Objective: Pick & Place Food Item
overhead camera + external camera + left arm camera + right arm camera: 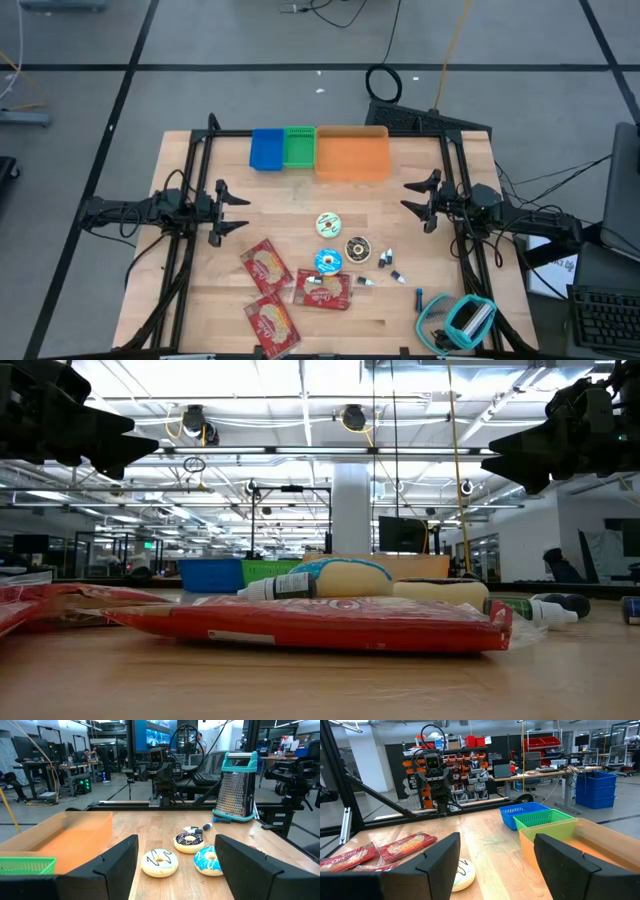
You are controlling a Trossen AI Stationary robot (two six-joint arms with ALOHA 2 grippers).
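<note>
Donuts (329,225) mid-table between left gripper (232,207) and right gripper (418,198); both spread wide, empty.

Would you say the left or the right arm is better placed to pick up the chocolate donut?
Probably the right. In the high view the chocolate donut lies right of the table's centre, nearer the right gripper, whose fingers stand open. The left gripper, also open, would have to reach past the white donut.
</note>
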